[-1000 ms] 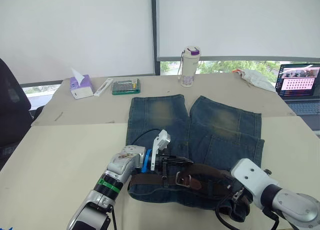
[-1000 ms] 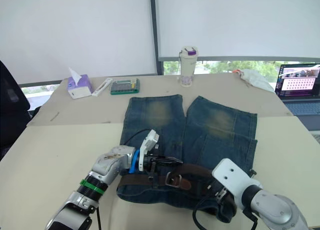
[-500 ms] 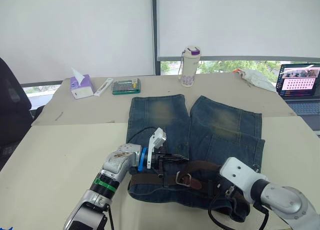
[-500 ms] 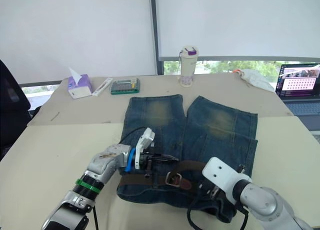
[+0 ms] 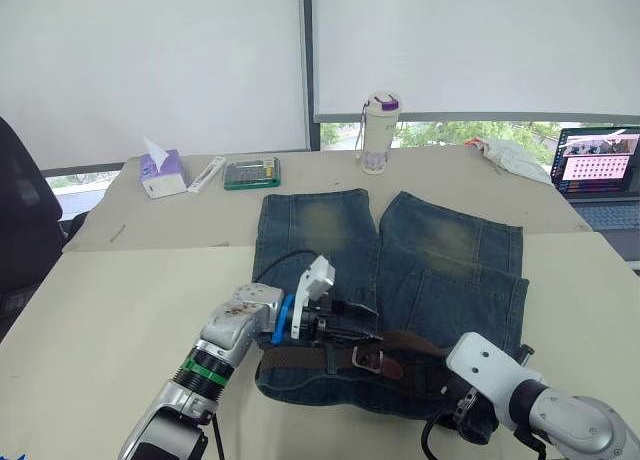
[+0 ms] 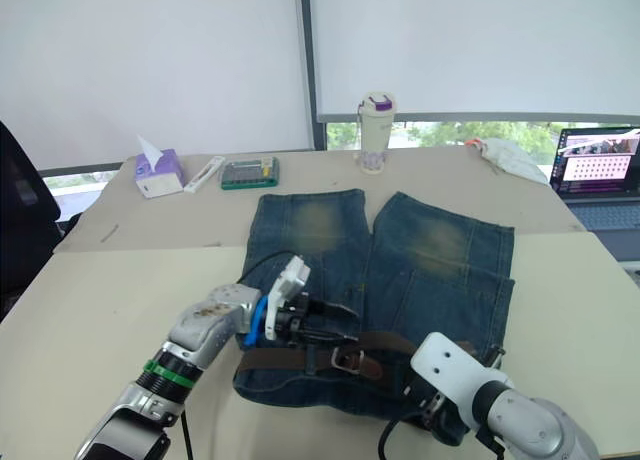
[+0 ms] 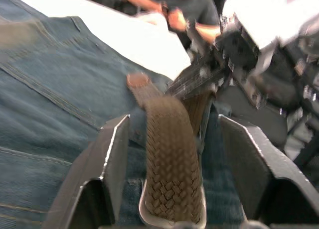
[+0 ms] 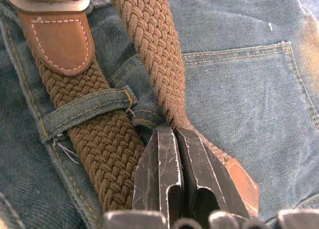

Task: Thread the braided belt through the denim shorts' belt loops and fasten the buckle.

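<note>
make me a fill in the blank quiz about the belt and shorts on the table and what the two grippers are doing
1. The right gripper is shut on the braided ____.
2. The left gripper has its fingers ____ on either side of the belt.
3. In the right wrist view, the belt passes under a denim belt ____ on the denim shorts.
4. The buckle is ____ in colour.

Missing words: belt; open; loop; silver

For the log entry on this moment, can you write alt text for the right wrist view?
The right claw is shut on the free end of the braided belt near its tan leather tip, over the denim shorts. Beside it, another stretch of belt passes under a belt loop, with the silver buckle beyond it.
</note>
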{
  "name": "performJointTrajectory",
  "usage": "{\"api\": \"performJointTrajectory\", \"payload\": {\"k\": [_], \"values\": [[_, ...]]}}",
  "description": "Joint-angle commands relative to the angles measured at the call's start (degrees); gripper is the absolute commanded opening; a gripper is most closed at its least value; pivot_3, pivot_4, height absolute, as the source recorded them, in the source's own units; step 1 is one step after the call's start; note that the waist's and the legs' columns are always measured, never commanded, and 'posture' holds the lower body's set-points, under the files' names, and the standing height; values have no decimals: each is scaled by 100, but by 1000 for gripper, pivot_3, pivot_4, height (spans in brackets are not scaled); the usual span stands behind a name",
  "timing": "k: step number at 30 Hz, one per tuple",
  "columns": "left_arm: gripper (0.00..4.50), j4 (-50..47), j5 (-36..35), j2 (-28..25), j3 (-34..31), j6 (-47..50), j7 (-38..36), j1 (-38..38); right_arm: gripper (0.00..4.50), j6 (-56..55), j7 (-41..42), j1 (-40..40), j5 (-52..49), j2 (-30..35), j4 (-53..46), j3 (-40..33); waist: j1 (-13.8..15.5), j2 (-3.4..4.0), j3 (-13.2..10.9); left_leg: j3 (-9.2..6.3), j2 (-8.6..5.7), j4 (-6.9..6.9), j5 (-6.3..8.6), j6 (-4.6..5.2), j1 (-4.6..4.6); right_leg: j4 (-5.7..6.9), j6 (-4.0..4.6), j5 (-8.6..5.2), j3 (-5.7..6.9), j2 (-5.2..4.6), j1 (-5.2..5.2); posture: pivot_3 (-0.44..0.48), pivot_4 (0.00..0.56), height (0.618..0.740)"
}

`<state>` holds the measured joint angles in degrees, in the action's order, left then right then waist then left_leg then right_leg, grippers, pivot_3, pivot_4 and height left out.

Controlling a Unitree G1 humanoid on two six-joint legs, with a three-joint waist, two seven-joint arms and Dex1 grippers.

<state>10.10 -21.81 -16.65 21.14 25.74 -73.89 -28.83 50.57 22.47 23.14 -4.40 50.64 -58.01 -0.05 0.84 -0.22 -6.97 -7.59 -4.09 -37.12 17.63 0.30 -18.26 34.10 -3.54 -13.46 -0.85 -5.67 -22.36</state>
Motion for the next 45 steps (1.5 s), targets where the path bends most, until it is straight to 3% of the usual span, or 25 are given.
{"api": "performJointTrajectory", "payload": {"k": [1,5,8,10,12,14,16,20,23,28,35,37,44,45], "values": [[1380,683,817,-105,554,-766,0,90,0,-32,-100,68,166,-47,-199,82,0,0,0,0,0,0,0,0,0,0,2,1,0,0,0,0,150,740],[105,1889,1587,-32,892,-1854,347,90,0,93,-168,215,411,15,-199,249,48,-10,15,0,1,0,12,21,5,-1,-13,-8,2,-1,21,0,150,740],[30,2345,1656,37,895,-2252,357,154,0,98,-209,383,672,136,-199,422,96,-21,41,0,1,0,14,25,8,-1,-18,-11,2,-4,42,0,150,740],[30,2312,1254,60,613,-2122,118,196,0,89,-242,406,764,103,-199,547,107,-40,59,1,1,0,15,25,13,0,-21,-13,3,-4,48,0,150,740],[30,1955,91,96,-87,-757,-248,101,0,147,-292,428,877,73,-199,610,89,-48,65,1,3,-1,15,25,14,2,-22,-13,2,-1,46,0,150,740],[30,1782,-576,-10,-562,128,-503,-80,0,185,-296,427,950,55,-199,661,15,-45,62,-2,3,-6,13,24,18,12,-23,-13,3,6,13,0,150,740],[896,1523,-826,-184,-797,662,-543,-284,0,179,-272,401,970,16,-182,694,-56,-47,51,-3,-1,-14,7,13,8,21,-22,-13,5,28,-4,0,150,740],[2198,1238,-894,-268,-1013,1010,-326,-447,0,147,-225,341,1003,-30,-125,755,-64,-47,37,-7,5,-12,0,0,4,44,-10,-12,3,34,-25,0,150,740],[1612,935,-940,-287,-1045,1211,-390,-407,0,135,-204,290,1051,-86,-81,807,5,-44,34,-7,2,-12,5,9,3,43,-9,-12,2,6,-18,0,150,740],[15,379,-560,-222,-618,765,-467,-161,0,146,-166,183,1100,-204,-66,858,-10,-43,33,-6,1,-12,6,11,1,40,-8,-11,1,3,-18,0,150,740],[15,140,-74,53,-295,-121,-247,-149,0,-109,58,168,1215,-122,-199,623,-5,-42,28,-5,2,-11,5,8,-1,40,-7,-10,0,3,-19,0,150,740],[534,2,-39,123,-245,-151,-231,-330,0,-179,207,39,1125,-183,-199,488,-7,-42,25,-5,2,-12,5,8,-3,39,-7,-10,1,2,-19,0,150,740],[2838,-303,891,287,234,-1611,-43,-948,0,235,456,-969,412,-794,-199,563,-9,-38,17,-3,3,-11,1,2,-3,30,-4,-7,1,5,-13,0,150,740],[2838,-283,989,283,291,-1753,-39,-1021,0,334,451,-1078,359,-828,-199,555,-15,-36,16,-3,3,-11,-3,-5,-2,30,5,-2,0,5,-13,0,150,740]]}}
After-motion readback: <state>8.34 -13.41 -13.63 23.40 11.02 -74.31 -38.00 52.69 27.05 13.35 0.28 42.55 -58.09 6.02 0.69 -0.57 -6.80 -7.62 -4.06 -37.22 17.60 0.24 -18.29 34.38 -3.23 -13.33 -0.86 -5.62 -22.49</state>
